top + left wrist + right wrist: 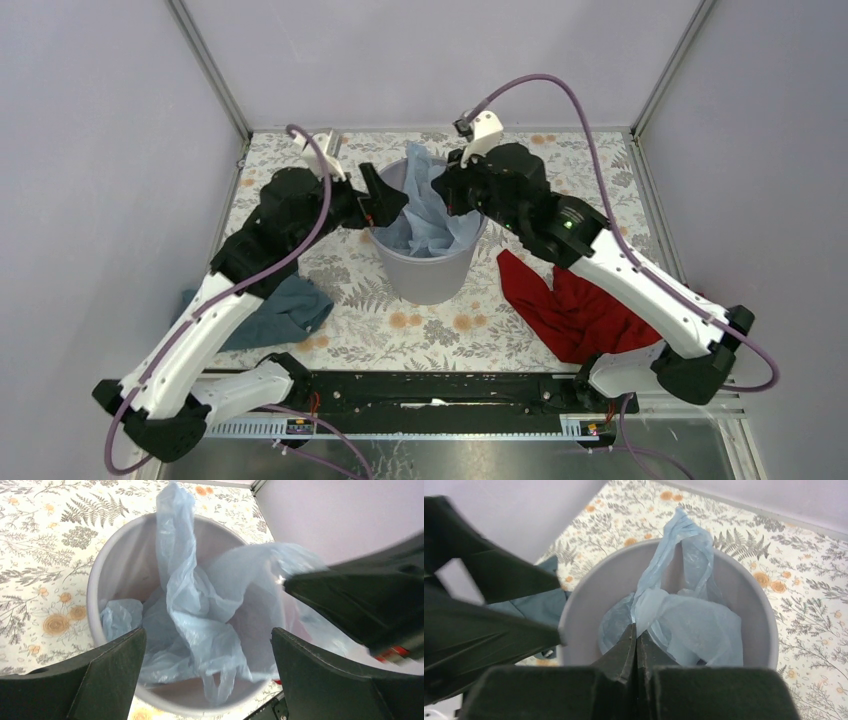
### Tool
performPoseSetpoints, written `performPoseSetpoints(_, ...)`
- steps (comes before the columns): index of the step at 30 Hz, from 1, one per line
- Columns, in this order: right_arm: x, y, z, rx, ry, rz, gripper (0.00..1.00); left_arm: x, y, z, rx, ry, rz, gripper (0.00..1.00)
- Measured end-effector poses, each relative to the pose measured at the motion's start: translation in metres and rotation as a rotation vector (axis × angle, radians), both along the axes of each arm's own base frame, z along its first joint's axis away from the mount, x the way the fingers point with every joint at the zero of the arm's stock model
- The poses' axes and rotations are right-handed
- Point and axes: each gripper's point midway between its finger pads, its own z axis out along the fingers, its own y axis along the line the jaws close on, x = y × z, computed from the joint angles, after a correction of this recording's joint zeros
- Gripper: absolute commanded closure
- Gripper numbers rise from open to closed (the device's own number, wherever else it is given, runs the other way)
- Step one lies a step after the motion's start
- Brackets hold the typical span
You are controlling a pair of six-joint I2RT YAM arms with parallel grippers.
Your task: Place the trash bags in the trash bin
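The grey trash bin (pixel 428 282) stands mid-table. The pale-blue trash bag (pixel 432 218) lies mostly inside it, with one corner sticking up above the far rim. My left gripper (pixel 386 200) is open and empty just over the bin's left rim. In the left wrist view its fingers straddle the bag (pixel 200 615) and bin (pixel 125 555). My right gripper (pixel 450 193) is over the right rim, shut on a fold of the bag (pixel 689 620). Its closed tips (pixel 635 628) pinch the film above the bin (pixel 751 605).
A dark teal cloth (pixel 285 310) lies front left of the bin, under my left arm. A red cloth (pixel 570 305) lies to the right, under my right arm. Grey walls close in the floral table on three sides.
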Motion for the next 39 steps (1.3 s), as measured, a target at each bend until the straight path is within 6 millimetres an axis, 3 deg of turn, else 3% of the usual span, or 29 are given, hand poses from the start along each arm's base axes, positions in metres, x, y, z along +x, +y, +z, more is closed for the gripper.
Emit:
performPoseSetpoints(6,-0.01,-0.01,0.031,0.09,-0.048,-0.003,1.0,0.033,-0.023,-0.014,0.059,0.03,-0.009,0.03)
performPoseSetpoints(11,-0.012,-0.013,0.026,0.092,-0.042,-0.005,1.0,0.059,-0.03,-0.032,0.134,0.059,0.028,0.1)
performPoseSetpoints(16,-0.014,-0.015,0.016,0.076,-0.028,-0.007,1.0,0.076,-0.024,-0.026,0.172,0.022,0.091,0.13)
performPoseSetpoints(23,-0.019,-0.022,0.026,0.097,-0.046,-0.008,1.0,0.094,-0.027,-0.01,0.188,-0.031,0.118,0.16)
performPoseSetpoints(26,-0.02,-0.024,0.029,0.103,-0.051,-0.011,1.0,0.103,-0.033,-0.021,0.208,-0.022,0.113,0.37)
performPoseSetpoints(30,-0.018,-0.027,0.027,0.098,-0.054,-0.029,1.0,0.115,-0.038,-0.035,0.259,-0.005,0.115,0.73)
performPoseSetpoints(35,-0.008,-0.043,0.022,0.051,-0.083,-0.115,1.0,0.117,-0.021,-0.02,0.302,-0.055,0.17,0.82)
performPoseSetpoints(39,0.002,-0.064,0.012,-0.019,-0.115,-0.204,1.0,0.097,0.013,0.005,0.28,-0.117,0.254,0.85)
